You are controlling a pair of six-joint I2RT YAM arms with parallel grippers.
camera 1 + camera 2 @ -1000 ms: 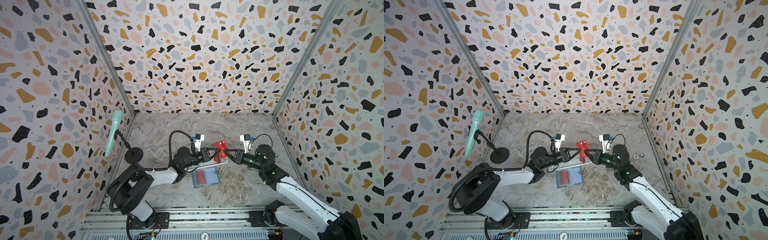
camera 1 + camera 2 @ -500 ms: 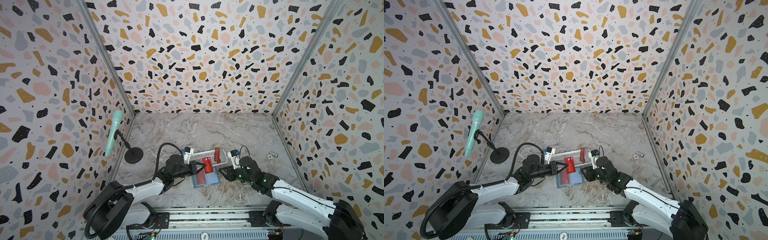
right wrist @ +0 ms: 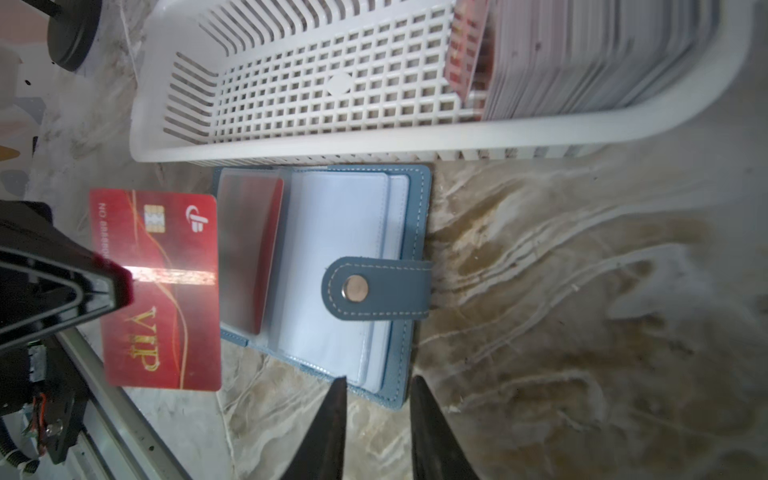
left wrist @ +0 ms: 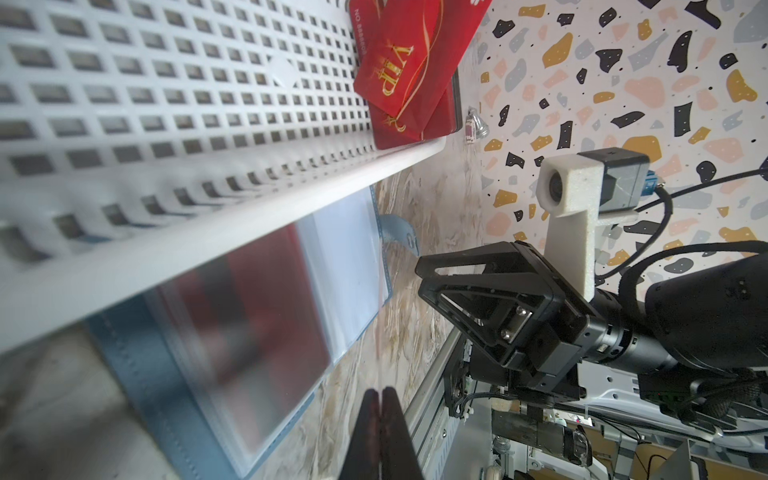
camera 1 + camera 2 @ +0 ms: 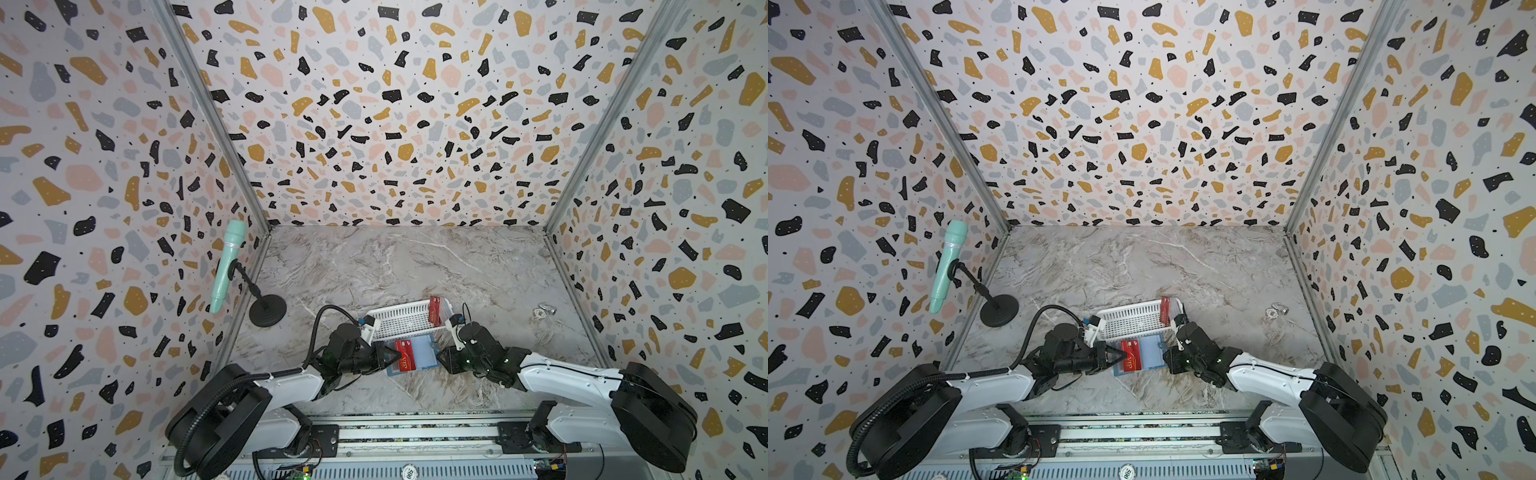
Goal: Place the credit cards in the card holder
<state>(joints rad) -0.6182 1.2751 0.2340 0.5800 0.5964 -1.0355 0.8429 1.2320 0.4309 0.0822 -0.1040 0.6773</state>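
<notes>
The card holder [image 5: 419, 353] [image 5: 1150, 352] lies open on the table just in front of the basket, clear sleeves up, snap tab [image 3: 374, 289] folded over them. One red card sits in a sleeve [image 3: 249, 249]. My left gripper [image 5: 398, 355] [image 4: 384, 392] is shut on a red VIP credit card [image 3: 160, 291] [image 5: 1131, 357], held flat and low at the holder's left edge. My right gripper [image 3: 378, 384] [image 5: 442, 358] stands open at the holder's right corner, nothing between its fingers. More credit cards [image 5: 434, 311] [image 4: 399, 70] stand in the basket's right end.
The white perforated basket [image 5: 399, 322] [image 3: 374, 143] touches the holder's far side. A mint microphone [image 5: 226, 266] on a black stand [image 5: 267, 309] is at the left wall. A small metal piece [image 5: 544, 311] lies at the right. The metal rail [image 5: 415, 432] runs along the front.
Both grippers have come down and toward the front from above the basket. The left one carried the red card down to the open holder's left edge.
</notes>
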